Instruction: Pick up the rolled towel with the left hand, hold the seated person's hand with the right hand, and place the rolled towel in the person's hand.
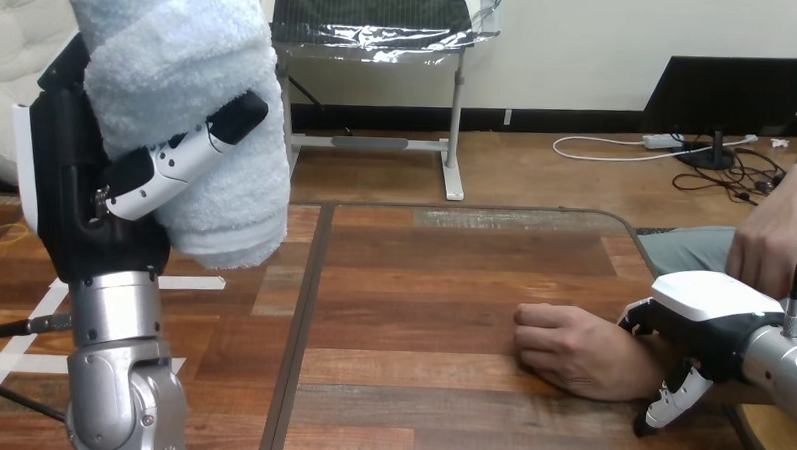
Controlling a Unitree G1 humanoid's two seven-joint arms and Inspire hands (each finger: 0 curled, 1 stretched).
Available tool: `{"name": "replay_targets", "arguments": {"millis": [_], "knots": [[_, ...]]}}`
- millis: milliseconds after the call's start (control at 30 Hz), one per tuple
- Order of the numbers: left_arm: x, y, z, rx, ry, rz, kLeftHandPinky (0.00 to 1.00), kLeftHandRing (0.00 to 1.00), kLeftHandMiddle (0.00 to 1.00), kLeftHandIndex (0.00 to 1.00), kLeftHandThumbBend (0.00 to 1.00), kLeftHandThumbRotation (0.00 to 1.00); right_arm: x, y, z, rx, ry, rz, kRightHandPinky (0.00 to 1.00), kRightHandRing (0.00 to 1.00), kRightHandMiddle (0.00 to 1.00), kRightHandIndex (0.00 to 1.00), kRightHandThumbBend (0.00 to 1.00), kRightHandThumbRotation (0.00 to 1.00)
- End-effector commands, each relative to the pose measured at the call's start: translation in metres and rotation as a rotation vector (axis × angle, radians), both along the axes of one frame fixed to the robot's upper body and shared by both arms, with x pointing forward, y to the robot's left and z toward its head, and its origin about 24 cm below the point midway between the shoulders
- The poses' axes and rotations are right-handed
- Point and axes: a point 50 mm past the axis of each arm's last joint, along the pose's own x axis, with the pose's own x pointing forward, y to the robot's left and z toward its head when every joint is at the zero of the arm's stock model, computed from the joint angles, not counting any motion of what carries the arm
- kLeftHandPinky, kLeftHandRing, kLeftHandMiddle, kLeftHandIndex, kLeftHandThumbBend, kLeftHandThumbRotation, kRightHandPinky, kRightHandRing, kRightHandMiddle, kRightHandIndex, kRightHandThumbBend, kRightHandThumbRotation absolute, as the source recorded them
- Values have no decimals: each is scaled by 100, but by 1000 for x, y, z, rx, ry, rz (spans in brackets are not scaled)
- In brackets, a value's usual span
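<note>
My left hand (86, 184) is raised high at the view's left, its fingers and thumb curled round the rolled towel (193, 108), a pale blue-white roll held upright well above the table. The person's hand (570, 349) lies on the table at the right, fingers curled in a loose fist. My right hand (706, 321) sits over the person's wrist, its fingers curled down round it, thumb on the near side. A second hand of the person (779, 233) hovers at the right edge just above my right hand.
The wooden table (412, 306) stretches between my two hands, its far edge rounded at the right. Strips of white tape (197, 283) lie on the table under the raised towel.
</note>
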Motion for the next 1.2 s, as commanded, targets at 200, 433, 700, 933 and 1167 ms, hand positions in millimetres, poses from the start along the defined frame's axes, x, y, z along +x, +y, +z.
{"name": "replay_targets", "arguments": {"millis": [200, 433, 700, 933, 1167], "knots": [[1, -4, 24, 27, -109, -7, 22, 28, 34, 39, 54, 0, 5, -2, 12, -1, -68, 11, 52, 71, 75, 75, 92, 21], [1, -4, 24, 15, -109, -15, 22, 27, 34, 39, 54, 0, 5, -2, 12, 0, -70, 11, 51, 71, 75, 75, 92, 21], [1, -4, 24, 18, -112, -16, 22, 28, 34, 39, 54, 0, 5, -2, 12, -4, -67, 9, 51, 71, 76, 75, 92, 21], [1, -3, 24, 7, -111, -27, 22, 28, 34, 39, 54, 0, 5, -2, 12, -6, -69, 7, 52, 72, 76, 75, 92, 21], [1, -3, 24, 14, -113, -21, 22, 28, 34, 39, 54, 0, 5, -1, 12, -8, -65, 1, 52, 73, 76, 75, 91, 21]]}}
